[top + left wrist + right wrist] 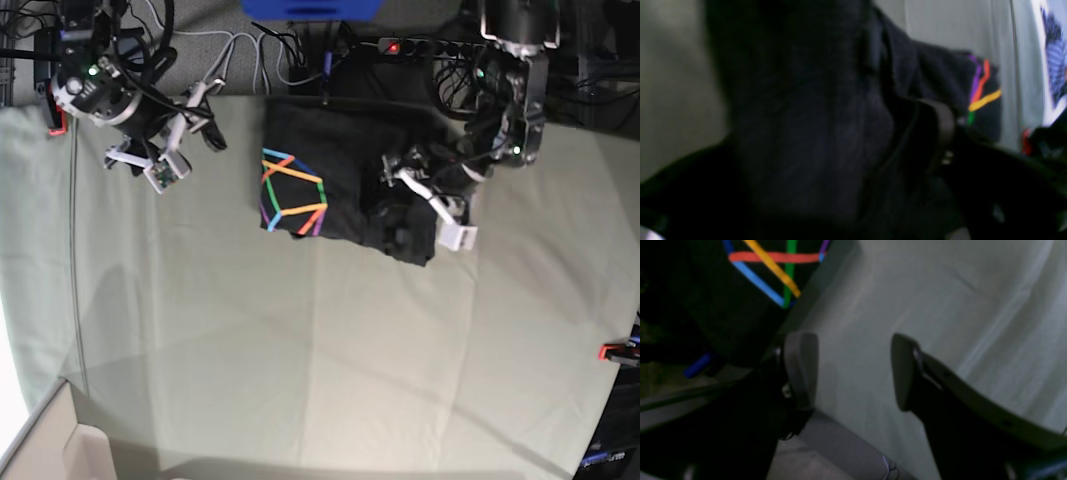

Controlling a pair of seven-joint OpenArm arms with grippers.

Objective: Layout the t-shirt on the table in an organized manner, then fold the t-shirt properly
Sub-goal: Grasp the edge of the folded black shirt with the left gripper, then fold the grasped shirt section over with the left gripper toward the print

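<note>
The t-shirt is seen bunched in a compact dark heap at the far middle of the desk, with its rainbow line logo turned upward on one side. The right hand is held well apart from the garment, near the desk's far corner, with its 2 fingers spread wide and nothing between them; only bare desk cloth is seen in the gap. The left hand is placed at the crumpled side of the heap, opposite the logo. In the left wrist view dark fabric fills the frame in blur, so whether cloth is pinched there cannot be told.

The laying-out stage is judged to be in hand, with no fold begun. It would be done well if a single layer at a hem or shoulder were taken at each end, rather than a thick wad, and if the 2 grips were drawn apart low over the desk so that the body is spread flat with the logo kept up.

The shirt is a soft, limp, matte knit, likely to cling and drag. The desk cover is a pale grey-green cloth, creased, held by a red clamp at its edge.
</note>
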